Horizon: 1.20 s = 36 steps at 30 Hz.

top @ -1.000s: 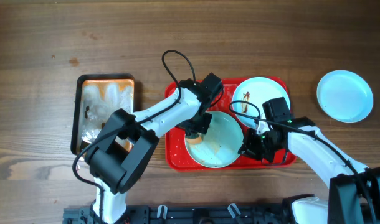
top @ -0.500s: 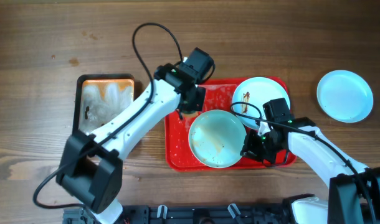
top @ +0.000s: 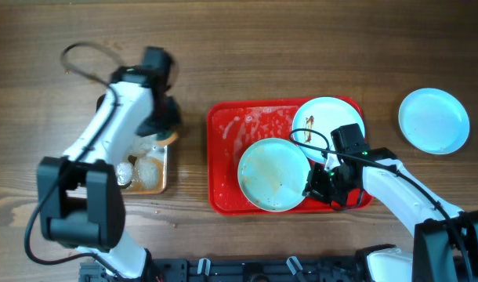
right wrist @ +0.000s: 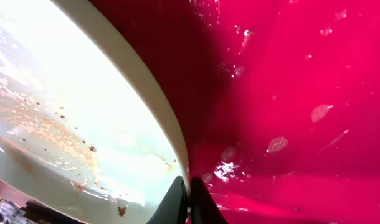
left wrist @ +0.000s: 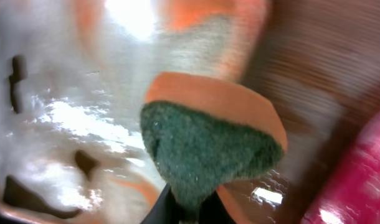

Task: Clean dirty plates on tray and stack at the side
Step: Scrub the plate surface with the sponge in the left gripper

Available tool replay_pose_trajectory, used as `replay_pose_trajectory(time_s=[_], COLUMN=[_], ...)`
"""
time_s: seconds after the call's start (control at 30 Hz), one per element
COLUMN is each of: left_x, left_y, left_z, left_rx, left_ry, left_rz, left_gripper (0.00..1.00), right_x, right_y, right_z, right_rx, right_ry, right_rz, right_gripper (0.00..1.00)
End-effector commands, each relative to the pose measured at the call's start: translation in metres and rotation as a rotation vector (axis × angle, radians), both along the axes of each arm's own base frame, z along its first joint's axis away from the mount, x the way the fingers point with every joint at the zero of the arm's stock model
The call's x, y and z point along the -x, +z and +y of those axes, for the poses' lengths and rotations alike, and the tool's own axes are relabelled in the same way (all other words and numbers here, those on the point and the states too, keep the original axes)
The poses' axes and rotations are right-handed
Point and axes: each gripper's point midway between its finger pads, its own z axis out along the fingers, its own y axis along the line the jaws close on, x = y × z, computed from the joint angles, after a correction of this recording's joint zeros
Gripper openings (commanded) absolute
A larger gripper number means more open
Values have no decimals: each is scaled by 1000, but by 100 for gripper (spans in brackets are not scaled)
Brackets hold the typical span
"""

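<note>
Ideally the left fingers (left wrist: 164,211), pinching the orange-and-green sponge (left wrist: 209,140), soak it well while the right fingers (right wrist: 174,208), clamped on the smeared pale round plate (top: 272,174), steady it.

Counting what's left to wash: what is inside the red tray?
The tray holds two plates: a smeared plate in front, its rim pinched by the right tool, and a streaked plate behind. The tray floor beneath them is covered.
</note>
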Motion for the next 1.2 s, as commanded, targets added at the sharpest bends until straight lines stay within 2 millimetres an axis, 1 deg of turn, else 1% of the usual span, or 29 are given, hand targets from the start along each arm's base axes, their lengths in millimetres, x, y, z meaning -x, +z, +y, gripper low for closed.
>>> replay_pose_trajectory(time_s=[0.0, 0.03, 0.1, 0.13, 0.23, 0.27, 0.33, 0.4, 0.43, 0.5, 0.57, 0.63, 0.73, 0.77, 0.8, 0.87, 0.9, 0.97, 1.03, 1.07, 1.17], left_x=[16, 19, 27, 28, 29, 29, 19, 7, 2, 1, 5, 12, 15, 15, 13, 12, 12, 16, 25, 29, 53], left_y=[-39, -49, -68, -72, -87, -87, -74, -47, -27, -2, 16, 25, 25, 24, 27, 36, 48, 71, 83, 82, 77], left_z=[32, 39, 44, 44, 34, 34, 34, 35, 35, 36, 41, 46, 42, 32, -1, -31, -55, -89, -113, -122, -169], left_rx=[32, 34, 34, 34, 86, 86, 87, 87, 86, 84, 54, 27, 45, 99, 269, 431, 567, 775, 878, 887, 913], left_ry=[153, 144, 96, 93, 39, 42, 49, 60, 59, 62, 74, 82, 71, 33, -98, -229, -333, -458, -524, -548, -683], left_rz=[6, 7, 27, 32, 56, 54, 12, -51, -88, -128, -156, -158, -145, -141, -151, -182, -220, -279, -281, -267, -188], left_gripper=[4, 4, 4, 4, 4, 4, 4, 4, 4, 4, 4, 4, 4, 4, 4, 4, 4, 4, 4, 4, 4], right_x=[8, 8, 8, 8, 9, 10, 11, 11, 11, 10, 10, 10, 10, 11, 10, 11, 11, 10, 9, 9, 8], right_y=[-10, -10, -10, -10, -10, -10, -10, -10, -10, -10, -10, -10, -9, -9, -9, -9, -9, -9, -9, -9, -9], right_z=[-10, -10, -10, -10, -10, -10, -11, -11, -11, -11, -10, -10, -10, -9, -9, -9, -9, -9, -8, -8, -8], right_rx=[55, 55, 55, 55, 57, 57, 57, 57, 57, 57, 56, 56, 52, 49, 48, 48, 47, 46, 38, 38, 38], right_ry=[24, 25, 23, 22, 23, 24, 27, 28, 27, 27, 28, 31, 32, 32, 35, 39, 41, 41, 40, 40, 40], right_rz=[15, 15, 16, 16, 22, 25, 26, 25, 25, 25, 24, 23, 23, 24, 22, 21, 20, 19, 14, 14, 10], right_gripper=[4, 4, 4, 4, 4, 4, 4, 5, 4, 4, 4, 4, 4, 4, 4, 4, 4, 4, 4, 4, 4])
